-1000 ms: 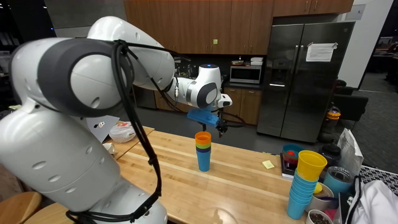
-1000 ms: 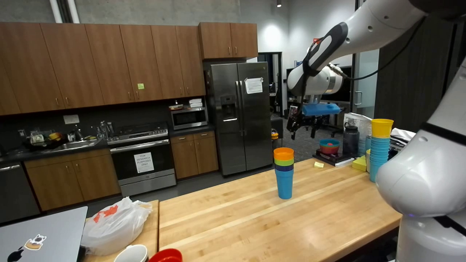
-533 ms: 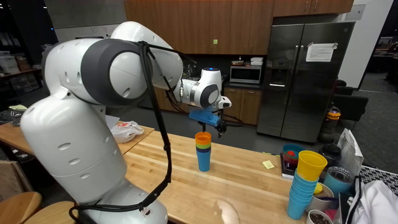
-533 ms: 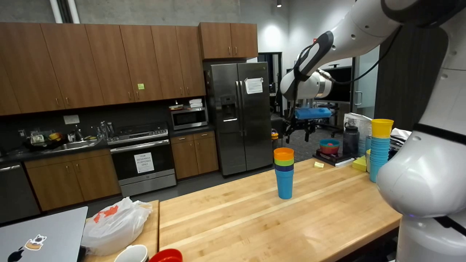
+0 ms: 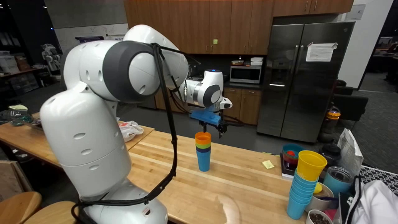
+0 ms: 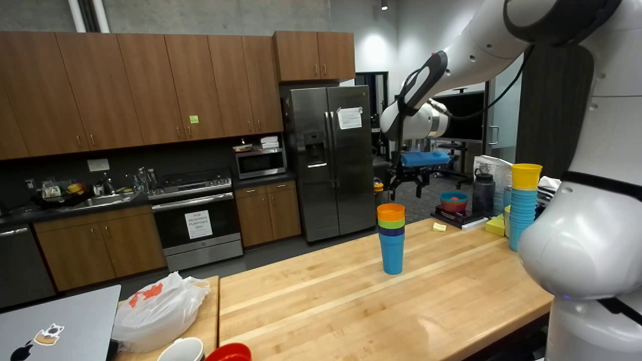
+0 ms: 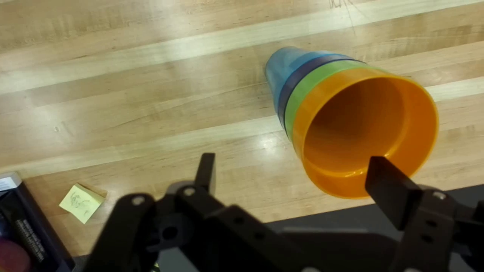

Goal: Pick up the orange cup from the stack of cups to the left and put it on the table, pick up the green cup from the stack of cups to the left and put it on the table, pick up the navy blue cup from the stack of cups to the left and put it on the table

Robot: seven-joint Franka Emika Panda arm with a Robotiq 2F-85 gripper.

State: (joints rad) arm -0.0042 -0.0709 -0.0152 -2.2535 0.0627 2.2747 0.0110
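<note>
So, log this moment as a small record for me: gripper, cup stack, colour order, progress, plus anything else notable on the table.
gripper: open, holding nothing
cup stack: upright on the table
top to bottom: orange cup, green cup, navy blue cup, light-blue cup
progress: none of these separated yet
taller stack: yellow cup above light-blue cups
loose item: yellow sticky note

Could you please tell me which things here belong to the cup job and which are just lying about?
Job: orange cup, green cup, navy blue cup, table, gripper.
Lying about: yellow cup, plastic bag, laptop, yellow sticky note, black bottle.
</note>
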